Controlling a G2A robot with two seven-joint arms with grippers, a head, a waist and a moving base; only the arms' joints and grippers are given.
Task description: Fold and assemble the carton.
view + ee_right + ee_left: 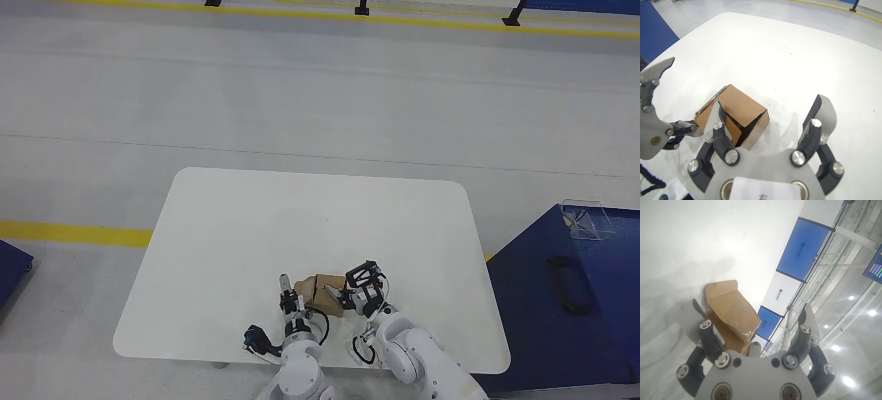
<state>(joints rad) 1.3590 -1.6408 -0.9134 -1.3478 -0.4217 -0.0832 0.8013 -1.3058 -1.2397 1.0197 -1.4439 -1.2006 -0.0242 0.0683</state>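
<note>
A small brown carton [325, 292] lies on the white table [300, 220] near its front edge. In the right wrist view the carton [742, 108] shows one end with folded flaps and dark gaps between them. My right gripper [768, 108] is open; one finger [717, 113] rests over that flapped end, the other stands off to the side above bare table. My left gripper [751, 311] is open at the carton's opposite end, where a loose flap [721, 289] sticks out. One left finger [689, 126] touches that end. In the top view the left gripper [290, 296] and right gripper [364, 280] flank the carton.
The table's front edge [300, 358] runs just behind both grippers. A wide stretch of bare tabletop [781, 47] lies beyond the carton. A blue cabinet [585, 300] stands off the table's right side.
</note>
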